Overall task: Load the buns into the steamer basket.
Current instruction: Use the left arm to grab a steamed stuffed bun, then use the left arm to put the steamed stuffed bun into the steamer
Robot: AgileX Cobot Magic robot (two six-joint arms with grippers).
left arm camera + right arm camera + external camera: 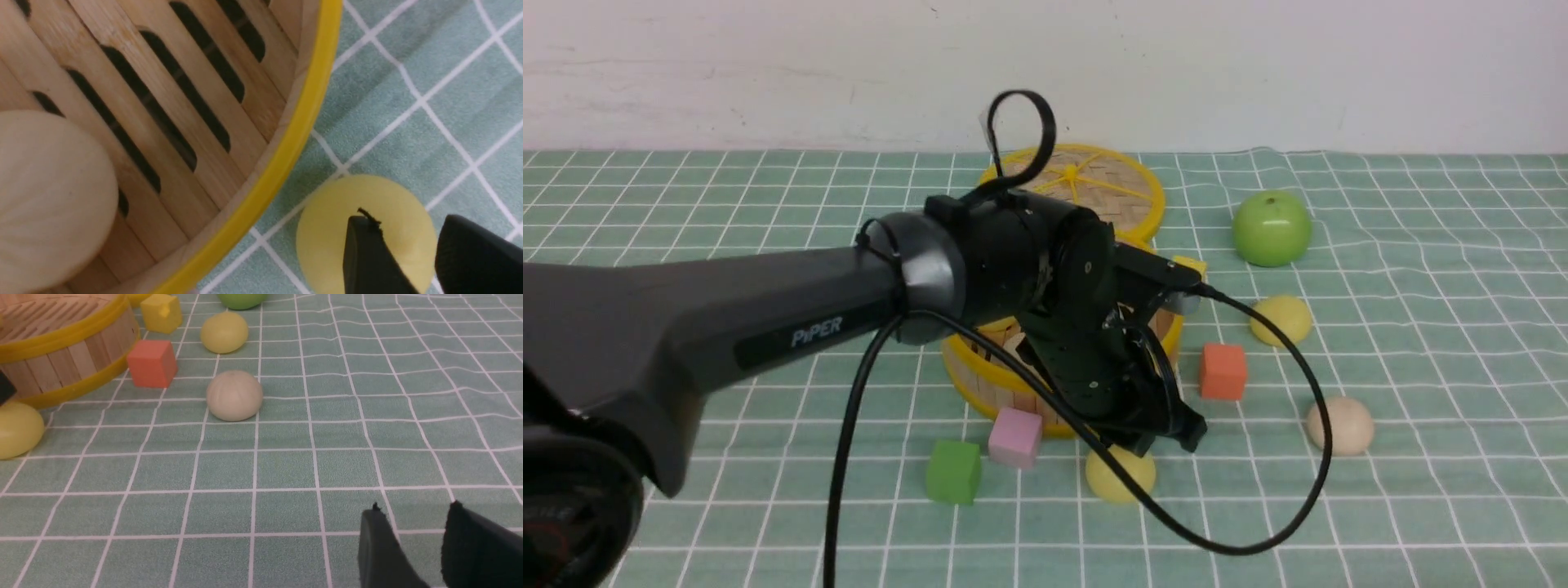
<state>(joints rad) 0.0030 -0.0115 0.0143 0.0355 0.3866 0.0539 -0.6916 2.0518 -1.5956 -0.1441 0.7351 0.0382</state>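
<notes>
The steamer basket (980,384) stands mid-table, mostly behind my left arm. In the left wrist view its slatted floor (196,102) holds one beige-white bun (49,196). My left gripper (1168,441) hangs just above a pale yellow bun (1119,475) on the cloth outside the basket's near rim. In the left wrist view the gripper (404,220) is open, and that bun (322,232) lies under its fingers, not gripped. Another pale yellow bun (1281,320) and a beige-white bun (1339,425) lie to the right. My right gripper (414,508) is open and empty over bare cloth.
The woven lid (1086,184) leans behind the basket. A green apple (1272,229) sits at the back right. An orange cube (1223,371), a pink cube (1015,437), a green cube (953,471) and a yellow cube (1188,265) lie round the basket.
</notes>
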